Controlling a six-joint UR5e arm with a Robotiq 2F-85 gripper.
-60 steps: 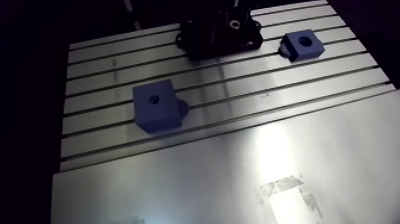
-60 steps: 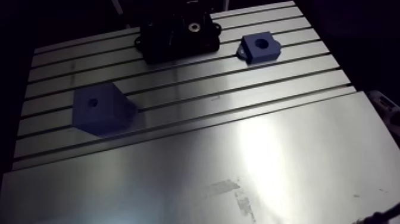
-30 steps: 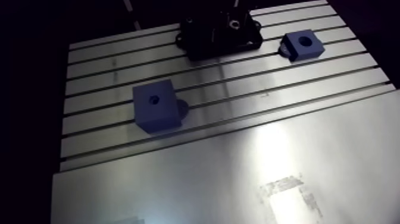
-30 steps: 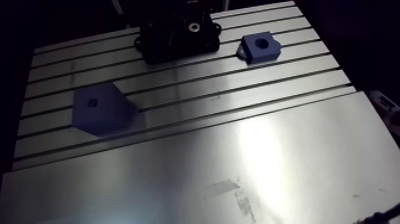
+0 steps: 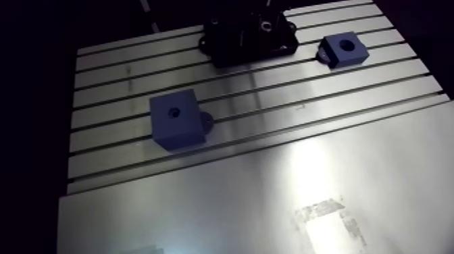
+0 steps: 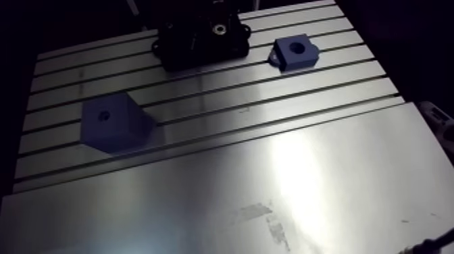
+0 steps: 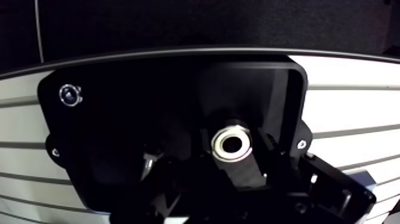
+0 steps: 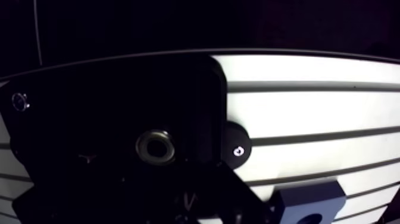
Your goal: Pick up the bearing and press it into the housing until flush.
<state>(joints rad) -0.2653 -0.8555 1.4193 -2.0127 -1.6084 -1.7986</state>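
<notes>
bearing (image 7: 232, 143) at housing (image 7: 119, 125) bore, near table (image 5: 270, 182) far edge | gripper (image 7: 233, 182) over it, hold unreadable

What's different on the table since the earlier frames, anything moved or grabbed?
Nothing has visibly changed. The black housing with the silver ring in it, the large blue block and the small blue block all lie where they were.

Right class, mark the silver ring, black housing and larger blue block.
silver ring (image 7: 217, 143): wrist view, its rim.
black housing (image 5: 231, 49): arm view, top face.
larger blue block (image 5: 180, 132): arm view, below its hole.
</notes>
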